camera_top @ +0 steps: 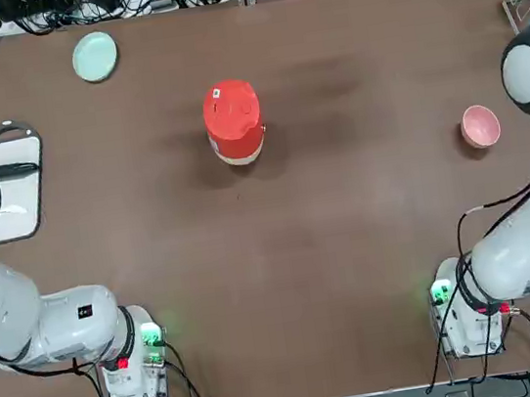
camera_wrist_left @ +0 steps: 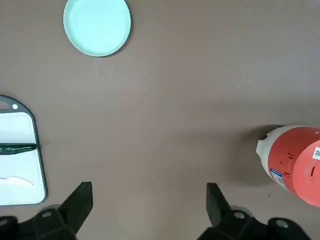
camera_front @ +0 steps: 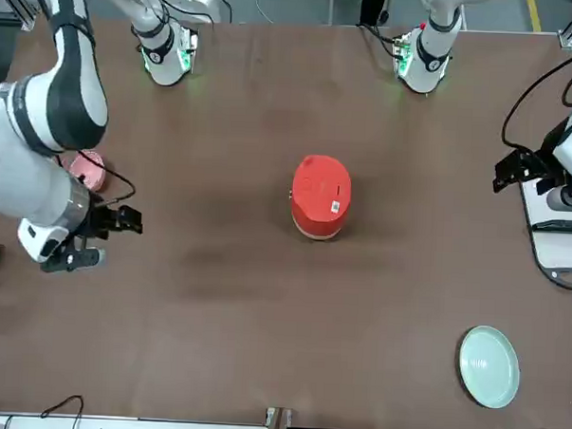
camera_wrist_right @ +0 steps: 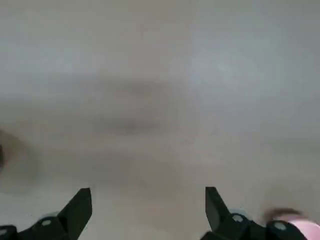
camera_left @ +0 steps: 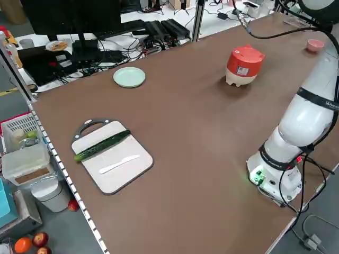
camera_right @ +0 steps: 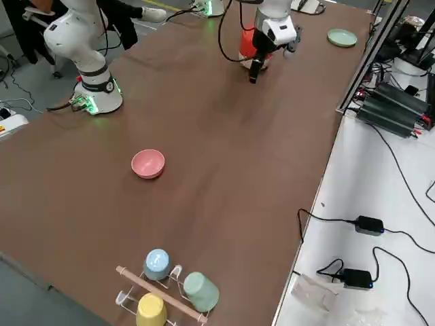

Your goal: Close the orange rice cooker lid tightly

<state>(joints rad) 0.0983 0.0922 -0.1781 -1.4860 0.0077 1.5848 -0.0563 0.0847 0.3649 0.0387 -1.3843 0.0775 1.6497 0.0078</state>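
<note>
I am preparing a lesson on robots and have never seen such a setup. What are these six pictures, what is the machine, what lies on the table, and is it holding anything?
The machine is two white robot arms at a brown table. The pictures show one moment: from overhead, across the table, each side, and a camera on each wrist. The left gripper hangs open over the table's left edge; the right gripper hangs open near the pink bowl. Neither holds anything. In the middle stands the orange rice cooker with the lid down. Also there: a pale green plate and a cutting board bearing a cucumber and a white knife.
</note>
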